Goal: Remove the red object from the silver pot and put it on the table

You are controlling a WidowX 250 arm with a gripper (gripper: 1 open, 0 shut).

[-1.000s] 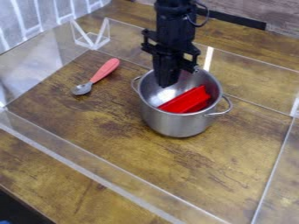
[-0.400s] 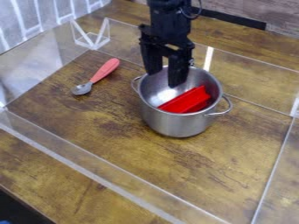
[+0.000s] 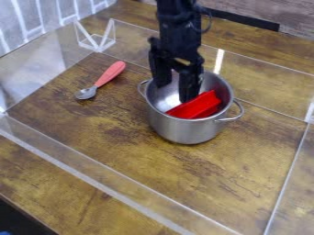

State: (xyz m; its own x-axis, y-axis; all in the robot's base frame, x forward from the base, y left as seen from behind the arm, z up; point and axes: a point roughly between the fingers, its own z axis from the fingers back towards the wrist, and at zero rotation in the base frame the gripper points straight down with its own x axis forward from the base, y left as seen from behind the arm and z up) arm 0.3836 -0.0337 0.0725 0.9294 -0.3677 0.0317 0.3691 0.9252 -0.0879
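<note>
Camera view: near the centre, the pot (image 3: 185, 127) holds the red piece (image 3: 196, 106); it looks light, stiff, perhaps slippery, best pinched across its raised narrow edge. Above, toward the top, the tool (image 3: 177, 90) hangs spread apart.

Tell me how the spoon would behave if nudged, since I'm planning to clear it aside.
The spoon would probably slide stiffly, as its metal looks rigid. It might pivot a little, being long with a rounded bowl, but likely wouldn't roll far, given its flattish handle.
</note>
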